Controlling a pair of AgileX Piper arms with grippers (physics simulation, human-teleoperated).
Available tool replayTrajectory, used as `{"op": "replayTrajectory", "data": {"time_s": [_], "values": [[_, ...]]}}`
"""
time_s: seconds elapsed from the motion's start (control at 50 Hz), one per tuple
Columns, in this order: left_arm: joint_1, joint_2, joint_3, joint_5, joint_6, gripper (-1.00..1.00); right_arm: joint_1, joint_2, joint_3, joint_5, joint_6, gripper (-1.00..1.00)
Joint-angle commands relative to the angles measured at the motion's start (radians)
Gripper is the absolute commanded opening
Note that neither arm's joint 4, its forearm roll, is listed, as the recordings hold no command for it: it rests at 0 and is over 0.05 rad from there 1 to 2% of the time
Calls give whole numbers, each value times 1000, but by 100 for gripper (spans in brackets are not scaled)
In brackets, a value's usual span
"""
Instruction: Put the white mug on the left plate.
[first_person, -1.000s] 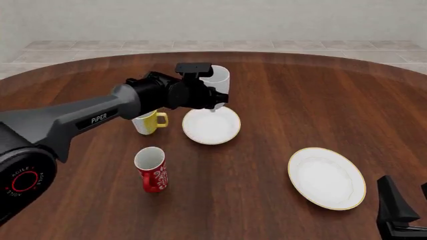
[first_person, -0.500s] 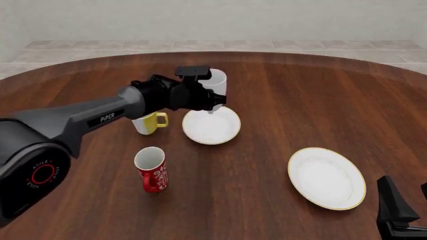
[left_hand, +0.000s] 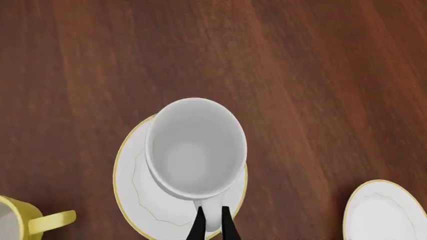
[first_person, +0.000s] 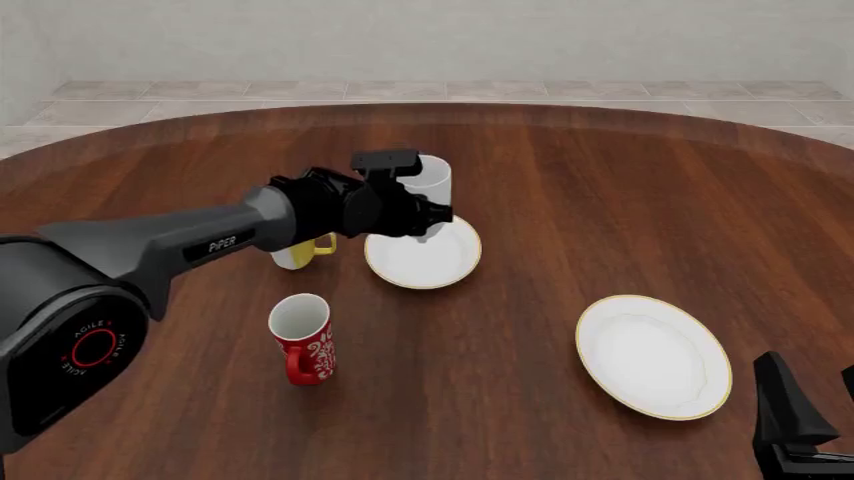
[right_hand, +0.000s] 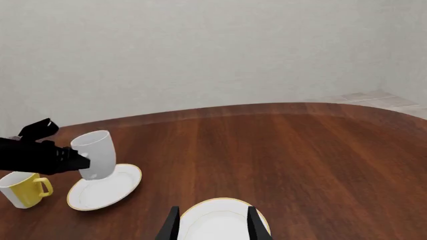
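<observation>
- Nearest the camera in the front view, the dark right gripper (first_person: 807, 425) sits low at the table's near right corner; in its wrist view its two fingers stand apart with nothing between them.
- Just beyond it lies the large round white plate with a gold rim line (first_person: 654, 356).
- To the left, the red patterned mug (first_person: 303, 337) stands upright on the dark wooden table (first_person: 561, 200).
- Farther on, the smaller round white plate with a thin pale rim (first_person: 423, 252) lies near the table's middle.
- The black left gripper (left_hand: 212, 227) is clamped on the handle of the tall plain white ceramic mug (first_person: 429, 186).
- That mug is tilted, over the smaller plate's far edge; whether it touches the plate I cannot tell.
- The yellow mug with a white inside (first_person: 302, 250) stands left of that plate, partly behind the left arm (first_person: 174, 245).
</observation>
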Motion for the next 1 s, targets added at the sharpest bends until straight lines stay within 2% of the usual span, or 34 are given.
{"op": "replayTrajectory", "data": {"time_s": [0.02,1.0], "values": [[-5,0,21,-21,-16,-100,0,0,0,2,-2,100],[-12,37,11,-15,-24,-100,2,0,0,6,-3,100]]}}
